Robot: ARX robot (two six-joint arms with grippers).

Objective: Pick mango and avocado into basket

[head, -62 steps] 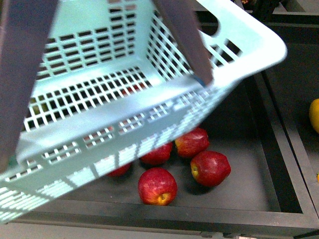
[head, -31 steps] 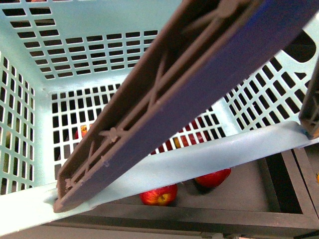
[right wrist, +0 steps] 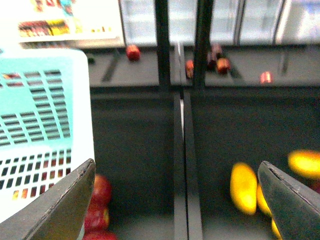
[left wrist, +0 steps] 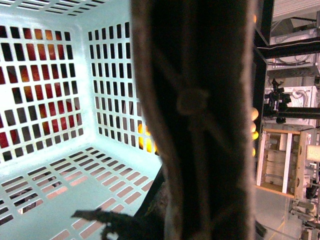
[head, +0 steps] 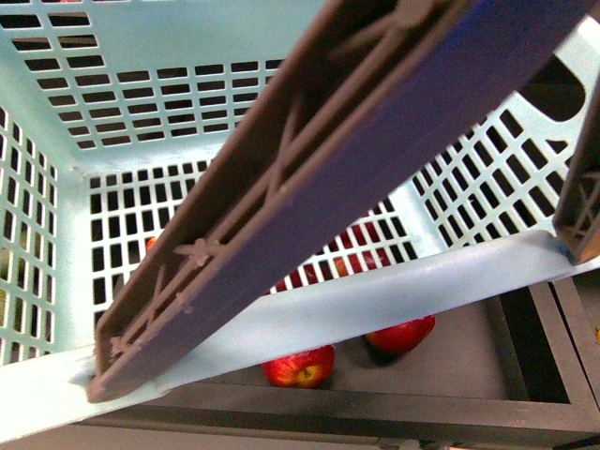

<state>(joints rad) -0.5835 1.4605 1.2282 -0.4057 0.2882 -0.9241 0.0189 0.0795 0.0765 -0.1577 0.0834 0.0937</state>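
Nothing loaded yet: the basket (head: 375,300) hangs empty, as far as visible, over the apples (head: 298,366); the mango (right wrist: 243,189) lies in the neighbouring bin before the wide-open, empty right gripper (right wrist: 175,167); avocado unseen; left gripper's state cannot be told.

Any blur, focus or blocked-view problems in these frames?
Front view: fairly sharp, but the handle of the basket crosses close to the lens, blocking much. Left wrist view: the handle is a dark, out-of-focus bar. Right wrist view: background blurred; yellow fruit smeared, fingers sharp.
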